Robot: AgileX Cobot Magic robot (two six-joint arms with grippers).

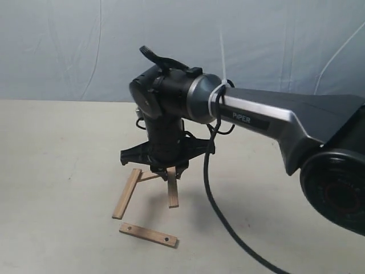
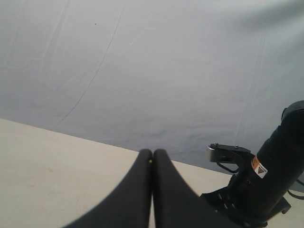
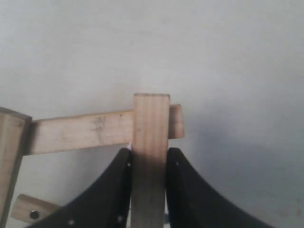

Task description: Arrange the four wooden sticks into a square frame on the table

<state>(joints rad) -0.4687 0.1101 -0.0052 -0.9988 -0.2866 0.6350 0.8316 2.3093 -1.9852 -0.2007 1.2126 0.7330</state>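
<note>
Three wooden sticks lie on the pale table [image 1: 57, 160], and a fourth, the right one, is held above it. The left stick [image 1: 126, 193] and the right stick [image 1: 173, 195] run toward the front. A far stick [image 1: 149, 176] joins the left one, partly hidden under the arm. A near stick [image 1: 148, 234] with two dark holes lies apart at the front. My right gripper [image 1: 167, 173] points down, shut on the right stick [image 3: 151, 142], whose far end overlaps the far stick [image 3: 80, 132]. The left stick [image 3: 9, 156] and the holed stick [image 3: 33, 209] show at the edge. My left gripper [image 2: 152, 152] is shut on nothing, above the table.
The right arm [image 1: 268, 120] reaches in from the right, and its black cable [image 1: 219, 217] hangs down onto the table. A blue-grey cloth backdrop [image 1: 68, 45] stands behind. The right arm's wrist [image 2: 266, 185] shows in the left wrist view.
</note>
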